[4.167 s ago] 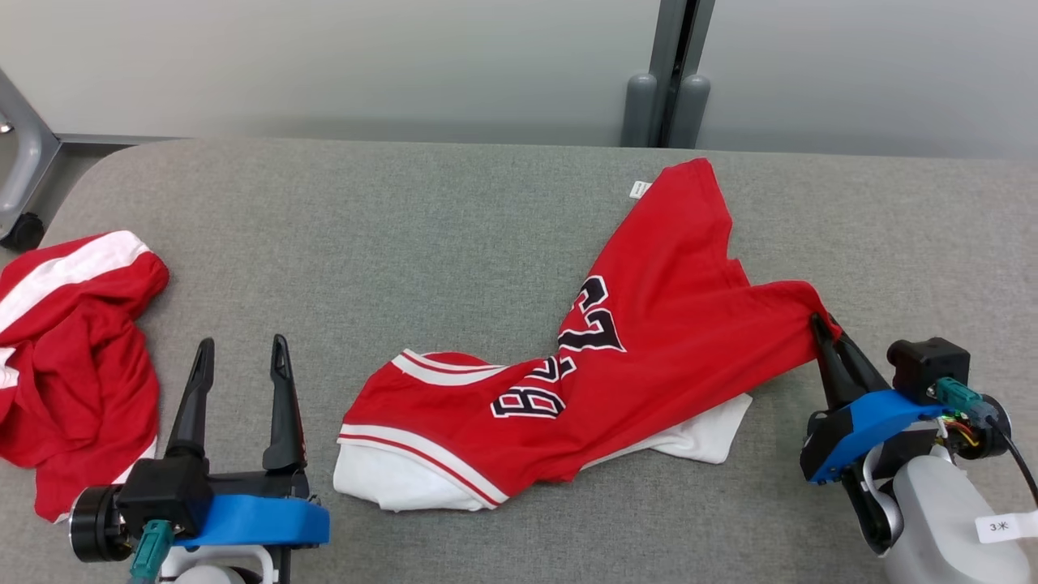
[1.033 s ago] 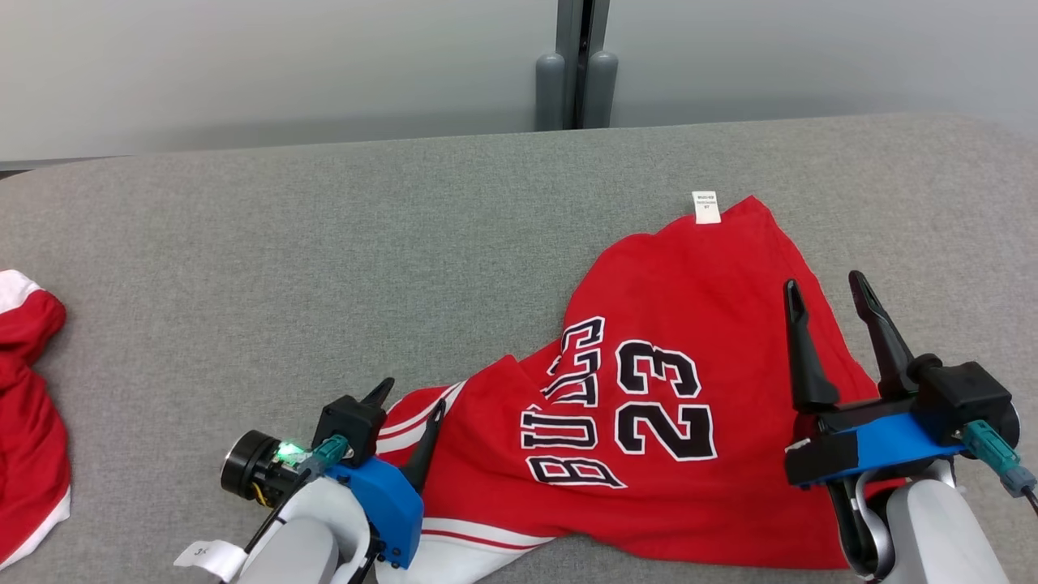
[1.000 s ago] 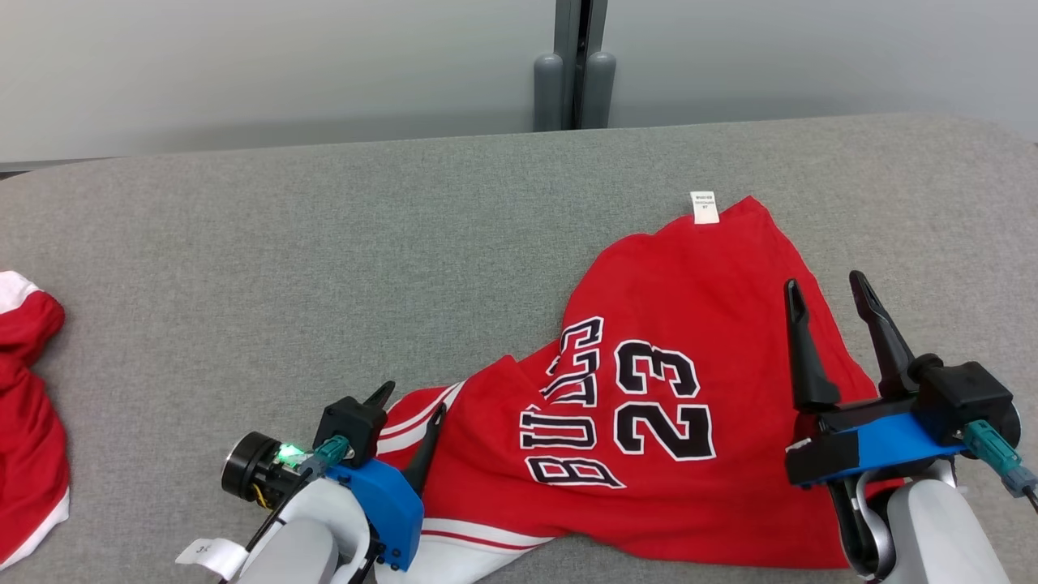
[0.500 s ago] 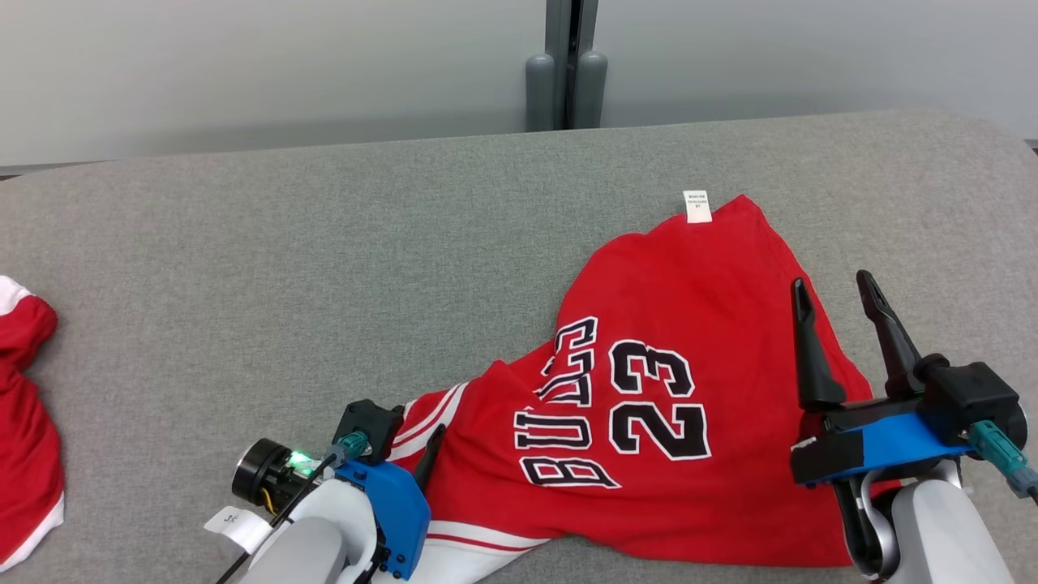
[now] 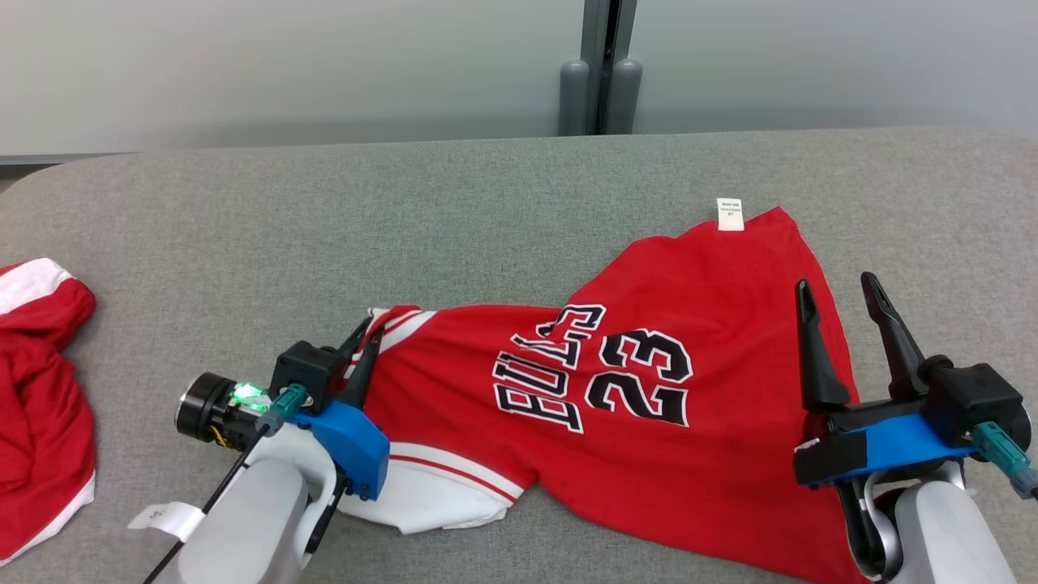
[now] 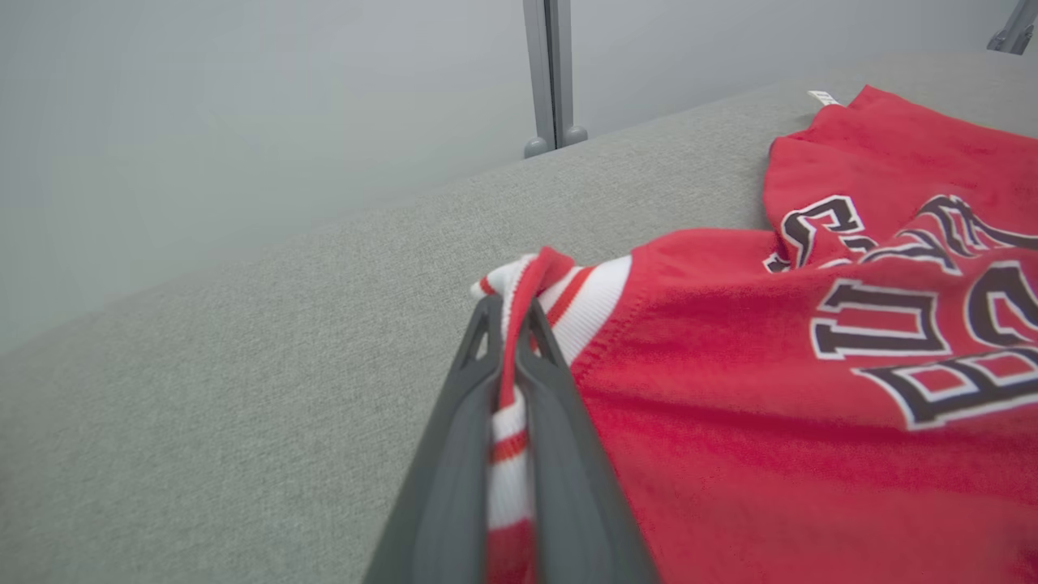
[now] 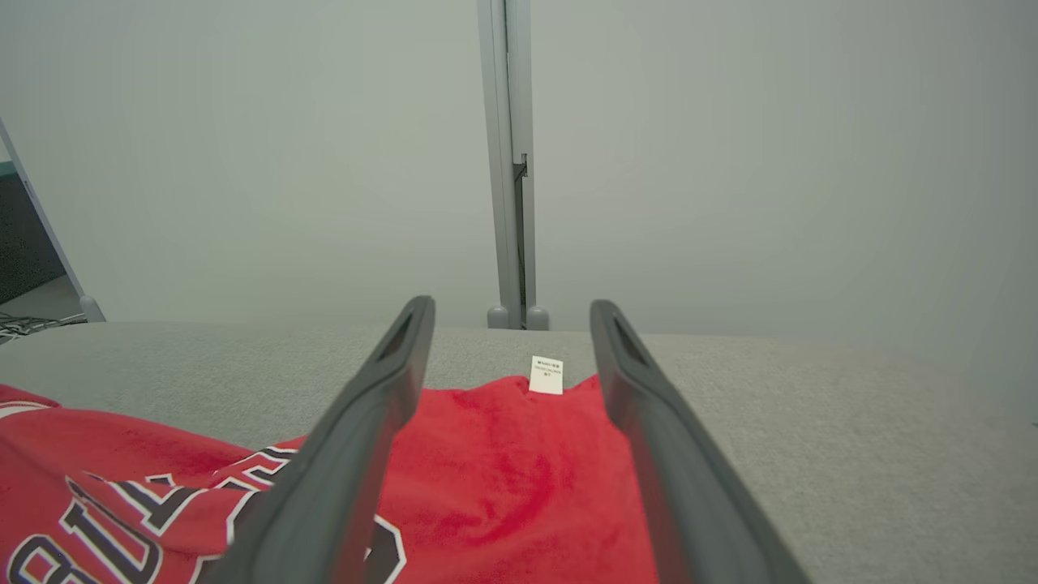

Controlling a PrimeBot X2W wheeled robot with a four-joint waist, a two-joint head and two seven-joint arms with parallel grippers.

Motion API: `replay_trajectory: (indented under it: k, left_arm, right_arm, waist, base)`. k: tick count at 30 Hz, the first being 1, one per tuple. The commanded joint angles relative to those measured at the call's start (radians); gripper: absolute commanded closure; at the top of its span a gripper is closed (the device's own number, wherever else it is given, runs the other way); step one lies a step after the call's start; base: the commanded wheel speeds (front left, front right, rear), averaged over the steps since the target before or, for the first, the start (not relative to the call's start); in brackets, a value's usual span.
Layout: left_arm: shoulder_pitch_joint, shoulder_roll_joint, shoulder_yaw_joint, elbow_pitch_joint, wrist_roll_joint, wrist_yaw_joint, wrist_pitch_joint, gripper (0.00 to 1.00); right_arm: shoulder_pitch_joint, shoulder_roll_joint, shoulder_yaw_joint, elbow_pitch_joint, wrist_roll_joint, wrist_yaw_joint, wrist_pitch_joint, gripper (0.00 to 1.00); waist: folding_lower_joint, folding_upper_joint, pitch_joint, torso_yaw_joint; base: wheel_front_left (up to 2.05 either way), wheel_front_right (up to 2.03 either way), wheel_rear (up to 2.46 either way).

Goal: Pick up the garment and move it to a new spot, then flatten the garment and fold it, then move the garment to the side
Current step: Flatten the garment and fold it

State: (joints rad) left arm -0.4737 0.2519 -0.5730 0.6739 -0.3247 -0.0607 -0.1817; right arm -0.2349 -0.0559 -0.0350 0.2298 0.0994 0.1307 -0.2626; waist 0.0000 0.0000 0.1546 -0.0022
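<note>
The garment (image 5: 673,438) is a red jersey with black-and-white lettering and white trim, lying crumpled on the grey table (image 5: 405,211). A small white tag (image 5: 730,214) sticks out at its far corner. My left gripper (image 5: 365,331) is shut on the jersey's white-and-red striped edge (image 6: 519,280) at its left end, with the trim pinched between the fingers (image 6: 559,438). My right gripper (image 5: 837,284) stands open above the jersey's right part (image 7: 503,478), nothing between its fingers (image 7: 357,438).
A second red-and-white garment (image 5: 36,389) lies bunched at the table's left edge. Behind the table runs a pale wall with a grey post (image 5: 602,65). Bare grey cloth stretches across the table's far half.
My left gripper has shut on the jersey's striped edge. The right gripper has opened and moved up. The camera shifted slightly.
</note>
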Motion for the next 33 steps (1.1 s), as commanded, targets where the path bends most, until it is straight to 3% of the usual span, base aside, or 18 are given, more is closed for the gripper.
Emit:
replay_trajectory:
  k: [1, 25, 26, 27, 33]
  left_arm:
    - [-0.026, 0.009, 0.010, -0.009, -0.001, 0.011, -0.014, 1.00]
    - [-0.211, -0.010, 0.088, 0.078, 0.019, 0.027, -0.084, 1.00]
    - [-0.205, -0.013, 0.095, 0.076, 0.025, 0.028, -0.084, 0.66]
    - [-0.197, -0.016, 0.101, 0.074, 0.027, 0.029, -0.084, 0.00]
    - [-0.096, -0.021, 0.185, -0.066, 0.058, 0.035, -0.085, 0.00]
  right_arm:
    - [-0.007, -0.006, 0.000, -0.005, 0.003, 0.000, -0.003, 0.00]
    - [-0.065, -0.006, -0.016, -0.025, -0.008, 0.000, -0.003, 0.00]
    - [-0.067, -0.005, -0.016, -0.025, -0.008, 0.000, -0.003, 0.00]
    - [-0.068, -0.004, -0.015, -0.022, -0.007, 0.000, -0.003, 0.00]
    - [-0.056, -0.001, -0.020, -0.007, 0.003, 0.000, -0.003, 0.00]
  waist:
    - [0.0000, 0.0000, 0.006, 0.001]
    - [0.0000, 0.0000, 0.115, -0.077]
    - [0.0000, 0.0000, 0.116, -0.079]
    - [0.0000, 0.0000, 0.115, -0.079]
    - [0.0000, 0.0000, 0.081, -0.065]
  base:
    - [0.00, 0.00, 0.00]
    - [0.00, 0.00, 0.00]
    - [0.00, 0.00, 0.00]
    - [0.00, 0.00, 0.00]
    - [0.00, 0.00, 0.00]
